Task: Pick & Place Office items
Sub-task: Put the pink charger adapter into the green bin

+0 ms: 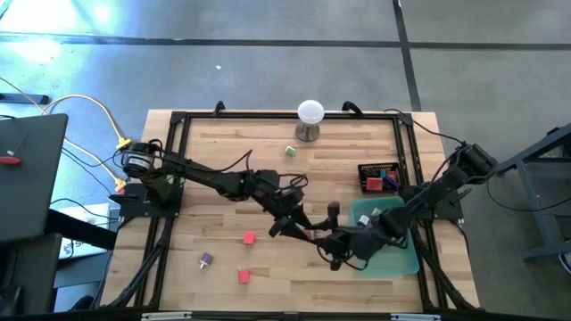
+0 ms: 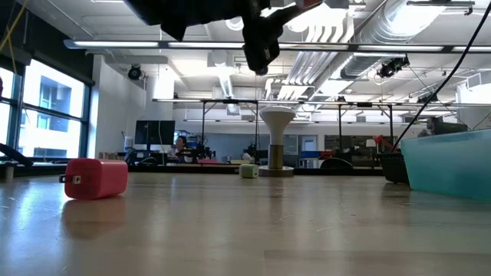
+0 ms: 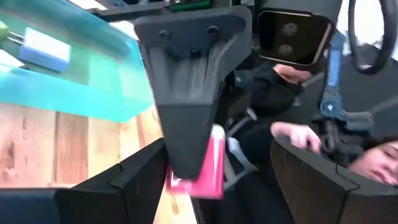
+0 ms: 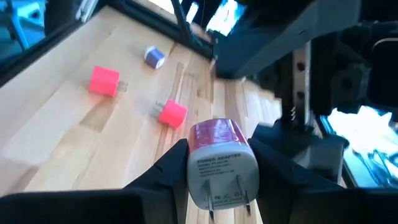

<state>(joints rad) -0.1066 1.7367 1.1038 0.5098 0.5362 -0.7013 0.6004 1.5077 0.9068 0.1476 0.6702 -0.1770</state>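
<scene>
Looks like a mid-air handoff near the green tray: right gripper is clamped on the pink charger plug, left gripper spread open around it. Risk imo: thin grip, plug twists and drops to the table short of the tray.

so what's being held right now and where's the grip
The right gripper holds a red power adapter by its two sides, prongs pointing out. The left gripper, jaws open, holds nothing.
</scene>
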